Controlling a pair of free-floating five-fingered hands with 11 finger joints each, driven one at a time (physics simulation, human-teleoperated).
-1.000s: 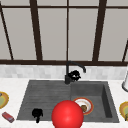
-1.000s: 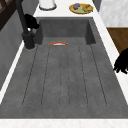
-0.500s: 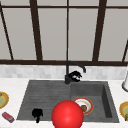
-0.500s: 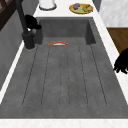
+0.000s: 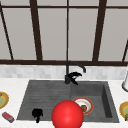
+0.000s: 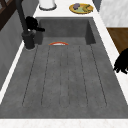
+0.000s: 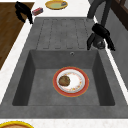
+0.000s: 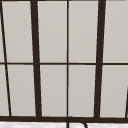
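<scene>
My right hand (image 5: 74, 76) hovers at the base of the black faucet (image 5: 68, 75), fingers spread and relaxed, holding nothing; it also shows in the right side view (image 7: 101, 32) and the left side view (image 6: 32, 23). My left hand (image 5: 37, 114) hangs over the front left edge of the sink, fingers drooping, and holds nothing; it also shows as a hand (image 7: 23, 11) and as a hand (image 6: 122, 62). In the basin lies a red-rimmed white plate (image 7: 75, 83) with a brown lump of food (image 7: 64, 80) on it. A red ball (image 5: 67, 115) shows low in the front view.
The grey sink (image 7: 62, 27) has a ribbed drainboard at its left and a deep basin at its right. On the left counter are a yellow plate (image 7: 56, 3) and a small red block (image 7: 37, 10). Another yellow plate (image 6: 80, 8) and a white vessel (image 6: 47, 3) stand at the right.
</scene>
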